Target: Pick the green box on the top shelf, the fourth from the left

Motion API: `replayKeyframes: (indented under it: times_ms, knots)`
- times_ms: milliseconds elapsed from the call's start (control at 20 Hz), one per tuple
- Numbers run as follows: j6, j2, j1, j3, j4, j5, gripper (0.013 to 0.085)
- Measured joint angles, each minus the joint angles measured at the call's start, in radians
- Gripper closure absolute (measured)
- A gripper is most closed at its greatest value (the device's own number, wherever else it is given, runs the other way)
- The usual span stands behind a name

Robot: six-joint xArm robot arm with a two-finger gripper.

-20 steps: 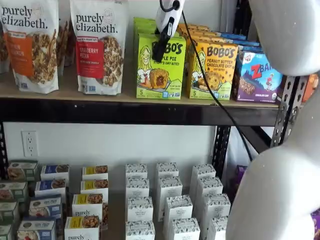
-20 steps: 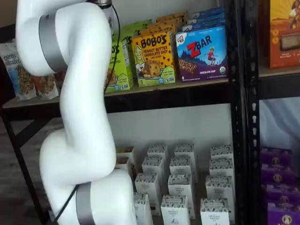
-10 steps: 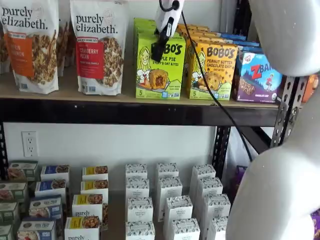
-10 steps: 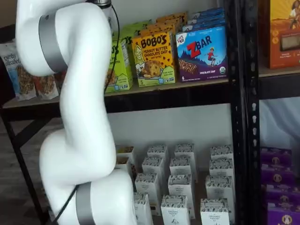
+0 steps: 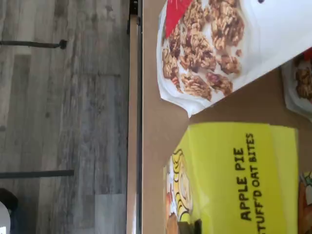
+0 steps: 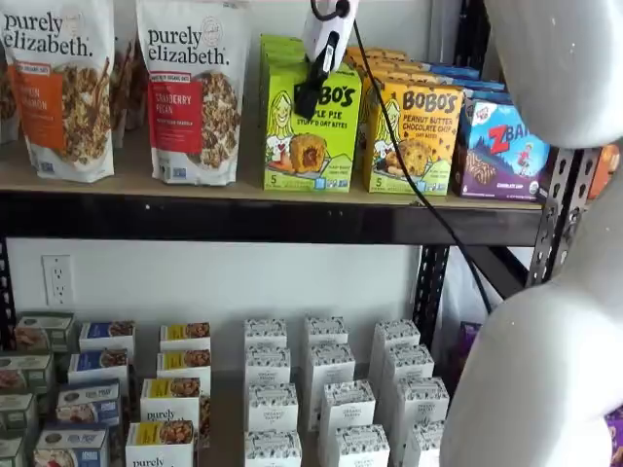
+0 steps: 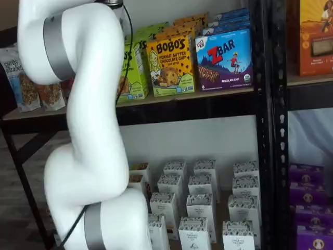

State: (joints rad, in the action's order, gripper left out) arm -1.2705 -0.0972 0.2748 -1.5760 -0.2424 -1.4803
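The fingers (image 6: 308,97) are clenched on the top of the green box (image 6: 313,146), upright at the shelf (image 6: 243,219) front; a light, stiff, crushable carton, best held by its upper faces.

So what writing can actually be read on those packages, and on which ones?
"BOBO'S APPLE PIE STUFF'D OAT BITES": lime-green upright carton.
"BOBO'S PEANUT BUTTER CHOCOLATE CHIP": yellow-orange carton.
"ZBAR", "CHOCOLATE CHIP": blue carton.
"purely elizabeth.": white granola pouch with red panel and white pouch with orange panel.
"5": corners of both Bobo's cartons.
Small white cartons on the lower level: print too small to read.
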Motion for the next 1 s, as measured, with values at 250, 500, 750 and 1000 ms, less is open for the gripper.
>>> replayKeyframes:
  times_ms: [250, 500, 750, 1000]
  knots:
    - [0.005, 0.009, 0.002, -0.026, 0.012, -0.04, 0.069]
    - [0.007, 0.002, 0.001, -0.038, 0.026, -0.077, 0.069]
    - [0.009, -0.018, 0.002, -0.04, 0.056, -0.107, 0.069]
    - [-0.001, -0.032, -0.013, -0.052, 0.051, -0.172, 0.069]
